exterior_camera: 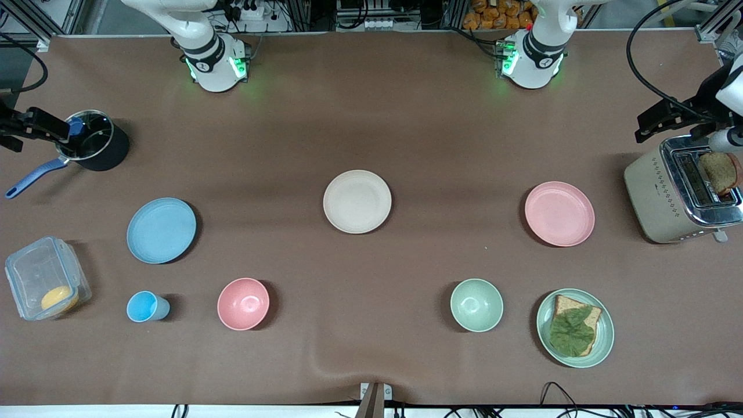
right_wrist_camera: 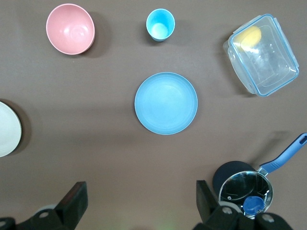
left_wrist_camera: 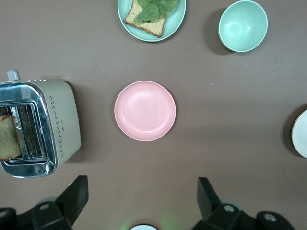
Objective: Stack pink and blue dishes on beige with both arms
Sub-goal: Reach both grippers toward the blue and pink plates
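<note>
Nearby, pink bowl [exterior_camera: 243, 303] and blue cup [exterior_camera: 146, 306] flank blue plate [exterior_camera: 161, 230] — untouched.

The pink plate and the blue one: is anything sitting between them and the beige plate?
No. Bare tablecloth lies between the pink plate and the beige plate, and between the blue plate and it.

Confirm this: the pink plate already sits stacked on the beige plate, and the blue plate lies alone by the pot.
Not right. The pink plate lies by itself near the toaster, apart from the beige plate, as the front view shows. The blue plate does lie alone by the pot.
</note>
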You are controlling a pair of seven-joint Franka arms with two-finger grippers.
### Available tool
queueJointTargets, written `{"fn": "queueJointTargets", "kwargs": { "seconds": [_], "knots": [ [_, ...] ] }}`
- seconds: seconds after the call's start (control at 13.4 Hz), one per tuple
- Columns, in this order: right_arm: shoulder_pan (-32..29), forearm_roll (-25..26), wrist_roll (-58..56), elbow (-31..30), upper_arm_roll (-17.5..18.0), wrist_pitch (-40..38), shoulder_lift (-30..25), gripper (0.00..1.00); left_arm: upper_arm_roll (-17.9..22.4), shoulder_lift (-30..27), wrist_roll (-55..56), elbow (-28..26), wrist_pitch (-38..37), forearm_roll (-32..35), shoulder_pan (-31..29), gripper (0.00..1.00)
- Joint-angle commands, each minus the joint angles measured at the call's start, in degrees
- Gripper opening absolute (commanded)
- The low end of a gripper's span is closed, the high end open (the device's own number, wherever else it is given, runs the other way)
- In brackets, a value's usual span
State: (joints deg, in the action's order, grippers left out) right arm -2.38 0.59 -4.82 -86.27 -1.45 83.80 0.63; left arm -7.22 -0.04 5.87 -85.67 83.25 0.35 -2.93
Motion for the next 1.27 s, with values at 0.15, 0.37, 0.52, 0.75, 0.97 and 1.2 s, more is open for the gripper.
{"fn": "queueJointTargets", "kwargs": {
  "seconds": [0.15,0.37,0.52,0.75,0.97,1.2],
  "knots": [
    [0.27,1.17,0.17,-0.39,0.04,0.23,-0.37,1.0,0.1,-0.49,1.42,-0.46,-0.63,1.4,0.39,1.0],
    [-0.16,1.17,0.43,-0.22,-0.05,0.23,-0.19,1.0,0.1,0.82,-2.08,-1.25,-0.54,1.93,-0.14,1.0],
    [-1.04,0.65,-0.35,-0.13,-0.4,-0.39,2.17,1.0,0.28,2.23,-2.71,-2.21,-0.37,2.46,-0.4,1.0],
    [-3.67,0.65,-0.45,-0.13,-0.49,-0.48,6.04,1.0,0.45,3.91,-2.01,-7.72,4.35,4.12,-0.67,1.0],
    [-6.76,0.47,0.25,0.22,-0.4,1.97,16.46,1.0,0.36,4.25,-2.09,-18.18,16.11,5.45,-3.91,1.0],
    [-9.11,0.64,-0.62,0.58,-0.4,8.11,25.63,1.0,0.19,6.1,-3.06,-28.11,30.08,5.45,-7.78,1.0]
  ]
}}
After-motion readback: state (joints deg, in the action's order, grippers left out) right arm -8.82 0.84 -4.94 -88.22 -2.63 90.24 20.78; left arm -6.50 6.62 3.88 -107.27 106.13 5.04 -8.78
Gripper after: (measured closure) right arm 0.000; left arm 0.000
